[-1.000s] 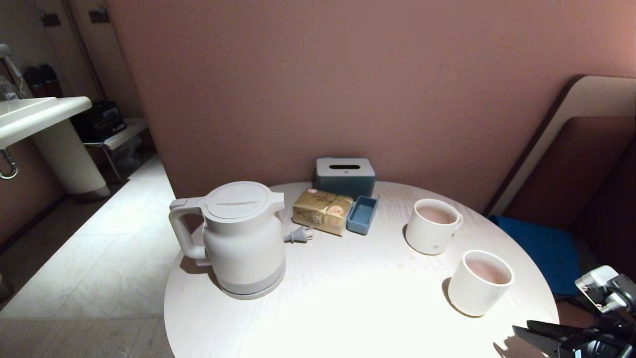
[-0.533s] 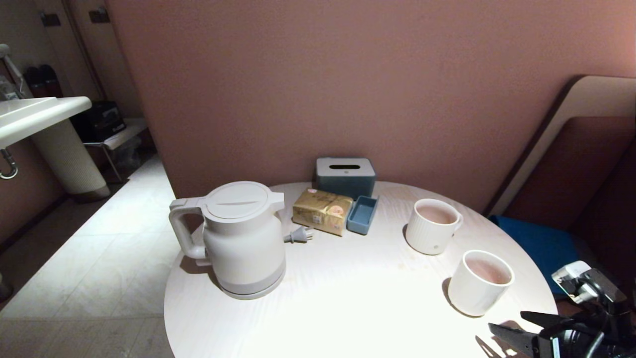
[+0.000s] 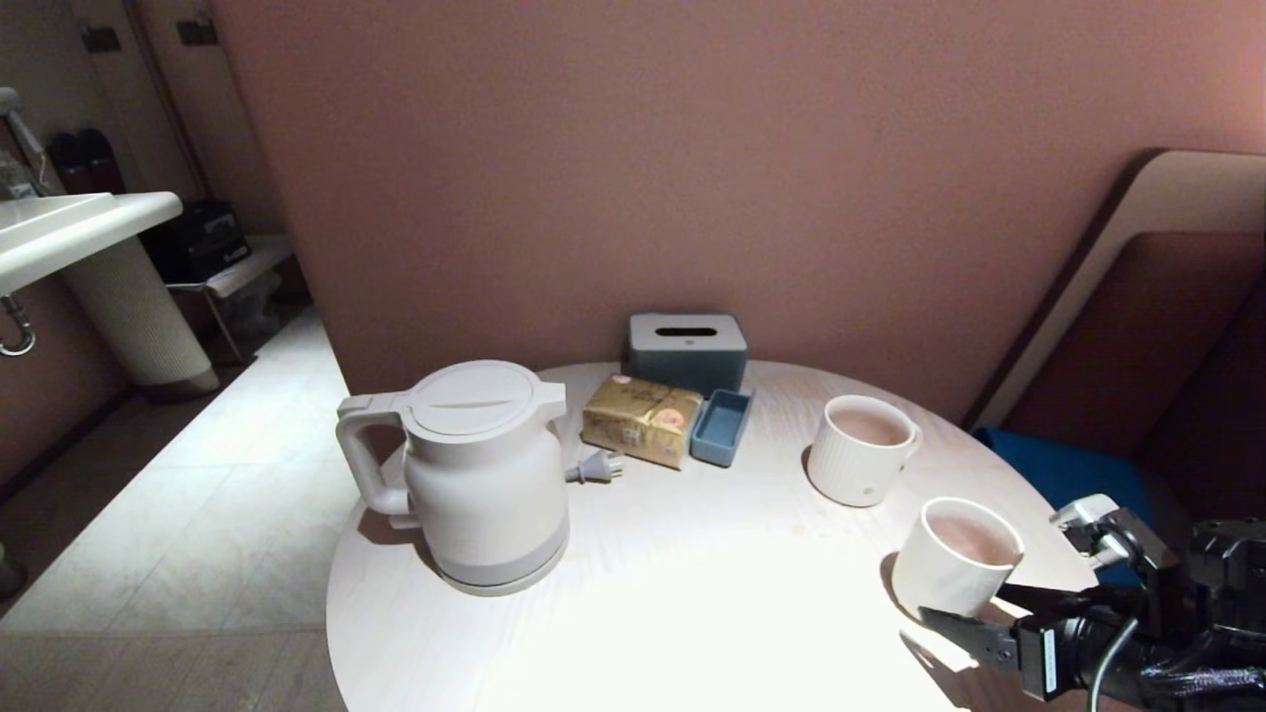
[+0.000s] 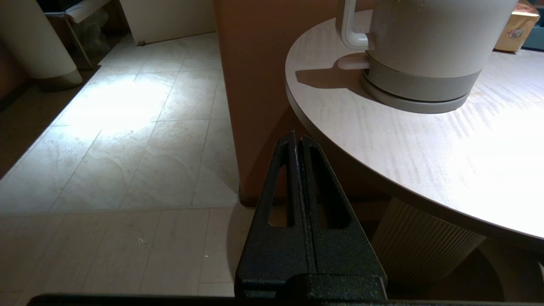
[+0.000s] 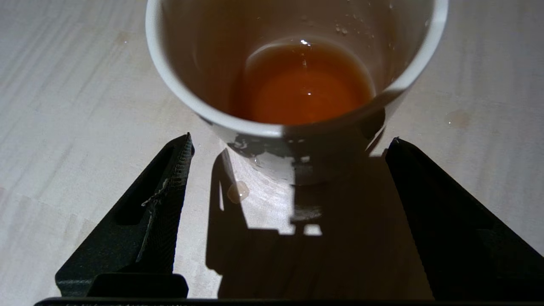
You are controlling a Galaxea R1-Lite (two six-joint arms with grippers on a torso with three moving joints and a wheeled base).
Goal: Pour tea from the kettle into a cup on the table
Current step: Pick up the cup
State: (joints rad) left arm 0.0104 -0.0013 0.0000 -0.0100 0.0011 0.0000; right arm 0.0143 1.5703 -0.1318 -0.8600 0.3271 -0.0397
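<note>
The right claw (image 5: 289, 142) hangs low over the table (image 3: 692, 593) with its two black fingers spread wide, one to each side of the white cup (image 3: 954, 559) and just short of its wall, touching nothing that I can see. The cup stands upright near the table's right edge, a shallow pool of reddish-brown tea (image 5: 304, 85) in its bottom and droplets on its inner wall.

My guess is the claw means to take the cup. To do that well it should slide in level until the fingers flank the cup's lower half, then close slowly and squarely; a grip near the rim or off-centre could tip it and slop the tea. A few wet spots on the table close by hint the surface may be slick.

The kettle (image 3: 485, 475) sits well apart on the table's left side, lid on. The left claw (image 4: 297, 140) is pressed shut, parked below the table edge near the kettle.
</note>
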